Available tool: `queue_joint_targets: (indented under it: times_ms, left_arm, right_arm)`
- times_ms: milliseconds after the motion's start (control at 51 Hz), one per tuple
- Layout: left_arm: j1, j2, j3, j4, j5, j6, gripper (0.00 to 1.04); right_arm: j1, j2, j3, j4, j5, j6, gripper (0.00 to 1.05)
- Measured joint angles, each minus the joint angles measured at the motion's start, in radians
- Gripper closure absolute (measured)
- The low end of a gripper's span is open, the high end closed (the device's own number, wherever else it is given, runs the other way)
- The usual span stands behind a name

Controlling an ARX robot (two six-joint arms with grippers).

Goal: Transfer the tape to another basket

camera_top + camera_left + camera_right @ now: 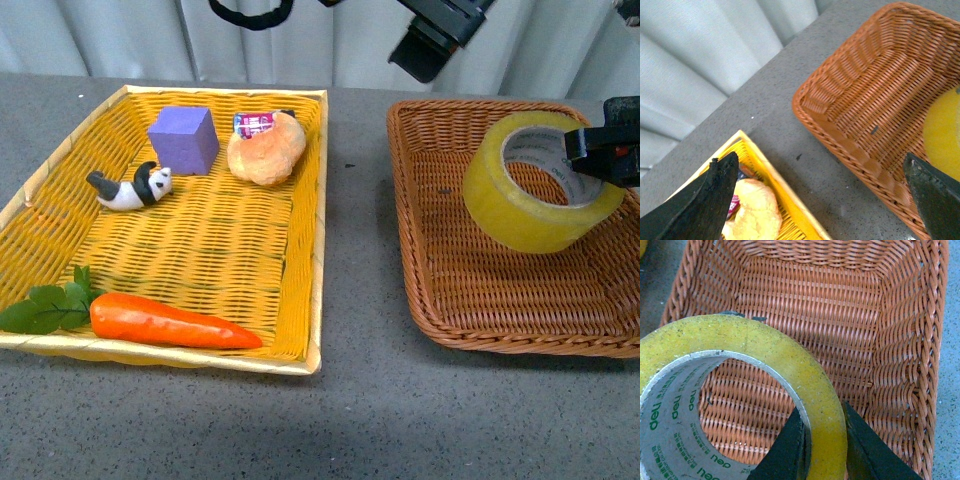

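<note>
Yellowish tape is pinched through its wall by the right gripper, with 1 finger inside the core and 1 outside. Roll is tilted over the far right part of the brown wicker basket; contact with its floor cannot be confirmed. Left gripper is spread wide, holding nothing, above the gap between the 2 baskets. Yellow basket at left holds 1 carrot.
</note>
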Motion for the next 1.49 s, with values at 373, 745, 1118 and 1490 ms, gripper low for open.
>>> queue_joint_targets:
  times_ms: [373,745,1118,1490]
  left_arm:
    - [0.127,-0.111,-0.188,0.164,-0.203,-0.275,0.07]
    - [0.145,-0.172,-0.332,0.307,-0.397,-0.302,0.07]
    - [0.262,-0.425,-0.826,0.893,-0.159,-0.36,0.65]
    - [0.351,-0.698,-1.122,0.903,-0.068,-0.373,1.01]
  right_arm:
    - [-0.024,0.212,0.149,-0.042,0.016,-0.013,0.89]
    - [-0.034,0.243,0.137,0.048,-0.028,-0.005,0.57]
    - [-0.054,0.122,-0.327,1.123,0.109,0.055,0.56]
    - [-0.06,-0.235,-0.655,1.21,0.11,0.064,1.04]
